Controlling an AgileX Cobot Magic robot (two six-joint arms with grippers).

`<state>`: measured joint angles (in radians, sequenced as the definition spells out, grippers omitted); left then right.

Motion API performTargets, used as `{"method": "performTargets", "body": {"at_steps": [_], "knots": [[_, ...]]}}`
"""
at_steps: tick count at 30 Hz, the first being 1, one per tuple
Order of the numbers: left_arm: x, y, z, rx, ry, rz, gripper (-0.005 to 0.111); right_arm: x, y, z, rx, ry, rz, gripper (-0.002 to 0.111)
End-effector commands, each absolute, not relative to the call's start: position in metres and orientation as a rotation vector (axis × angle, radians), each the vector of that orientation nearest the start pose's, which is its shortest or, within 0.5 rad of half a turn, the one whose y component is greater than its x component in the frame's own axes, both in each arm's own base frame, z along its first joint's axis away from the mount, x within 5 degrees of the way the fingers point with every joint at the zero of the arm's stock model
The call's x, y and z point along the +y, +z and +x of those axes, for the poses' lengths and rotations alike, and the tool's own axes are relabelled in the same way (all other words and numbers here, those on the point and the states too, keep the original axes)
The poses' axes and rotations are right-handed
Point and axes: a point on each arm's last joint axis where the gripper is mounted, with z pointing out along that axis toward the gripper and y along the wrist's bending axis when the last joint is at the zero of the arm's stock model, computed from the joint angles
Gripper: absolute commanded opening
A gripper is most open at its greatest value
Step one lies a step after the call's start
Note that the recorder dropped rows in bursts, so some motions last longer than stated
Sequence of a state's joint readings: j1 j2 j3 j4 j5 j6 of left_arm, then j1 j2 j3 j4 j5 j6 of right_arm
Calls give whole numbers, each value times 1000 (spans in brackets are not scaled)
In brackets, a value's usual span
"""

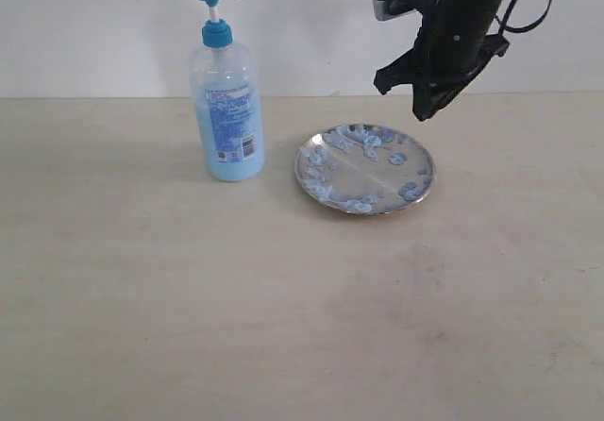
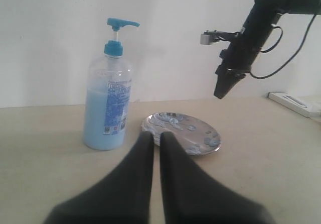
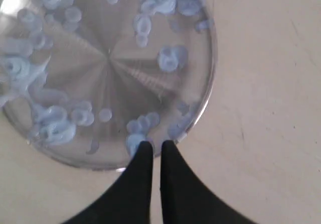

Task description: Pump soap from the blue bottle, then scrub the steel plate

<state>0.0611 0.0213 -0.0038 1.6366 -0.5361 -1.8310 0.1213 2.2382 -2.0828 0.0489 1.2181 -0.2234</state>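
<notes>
Nearest, the left hand (image 2: 156, 133) sits well above the desk (image 1: 283, 327), its two dark fingers clenched to a thin slit with nothing between them. It points toward the gap between bottle and plate.

Further back, the steel plate (image 1: 382, 177) lies flat on the desk, right of centre, dotted with pale blobs of soap (image 1: 316, 155). With this much gel already on it, pumping looks done and scrubbing is what remains. The blue bottle (image 1: 227, 128) stands upright just beside the plate, on its left, apart from it, mostly full, with the pump head up.

Farthest, the right hand (image 1: 422, 111) hangs above the plate's far right edge, clear of the metal. It too is clenched on nothing, and its wrist camera shows the tips over the rim. No sponge or cloth is visible.

Risks as I judge them:
- Pressing down on the rim rather than the middle could tip the shallow plate.
- Nothing pins the plate, so a sideways stroke on the slippery metal may push it into the bottle.
- Bare fingertips may smear gel onto the desk rather than scrub.
</notes>
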Motion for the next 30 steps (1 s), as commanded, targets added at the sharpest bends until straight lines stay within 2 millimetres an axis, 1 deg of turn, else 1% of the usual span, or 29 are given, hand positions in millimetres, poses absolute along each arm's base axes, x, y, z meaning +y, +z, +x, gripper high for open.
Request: {"method": "performTargets", "body": {"at_steps": [1, 5, 8, 9, 10, 12, 14, 15, 16, 18, 21, 22, 23, 24, 25, 27, 29, 30], "knots": [[-45, 208, 48, 1558, -526, 244, 4, 66, 222, 499, 2798, 71, -460, 0], [-45, 208, 48, 1558, -526, 244, 4, 68, 184, 514, 2835, 80, -463, 0], [-45, 208, 48, 1558, -526, 244, 4, 70, 166, 520, 2858, 104, -442, 0], [-45, 208, 48, 1558, -526, 244, 4, 71, 163, 522, 2846, 119, -422, 0], [-45, 208, 48, 1558, -526, 244, 4, 73, 163, 525, 2823, 142, -399, 0], [-45, 208, 48, 1558, -526, 244, 4, 82, 160, 525, 2800, 274, -409, 0], [-45, 208, 48, 1558, -526, 244, 4, 97, 162, 518, 2790, 435, -562, 0], [-45, 208, 48, 1558, -526, 244, 4, 102, 162, 517, 2767, 446, -632, 0], [-45, 208, 48, 1558, -526, 244, 4, 104, 162, 515, 2780, 421, -638, 0], [-45, 208, 48, 1556, -525, 244, 4, 97, 163, 514, 2828, 242, -606, 0], [-45, 208, 48, 1556, -525, 244, 4, 77, 167, 516, 2851, -95, -562, 0], [-45, 208, 48, 1556, -525, 244, 4, 71, 168, 519, 2831, -179, -521, 0], [-45, 208, 48, 1556, -525, 244, 4, 69, 171, 527, 2751, -233, -484, 0], [-45, 208, 48, 1556, -525, 244, 4, 71, 172, 533, 2680, -229, -464, 0], [-45, 208, 48, 1556, -525, 244, 4, 76, 176, 540, 2583, -184, -451, 0], [-45, 208, 48, 1556, -525, 244, 4, 99, 185, 552, 2392, -12, -406, 0], [-45, 208, 48, 1556, -525, 244, 4, 120, 190, 552, 2335, 161, -367, 0], [-45, 208, 48, 1556, -525, 244, 4, 131, 191, 546, 2363, 222, -408, 0]]}}
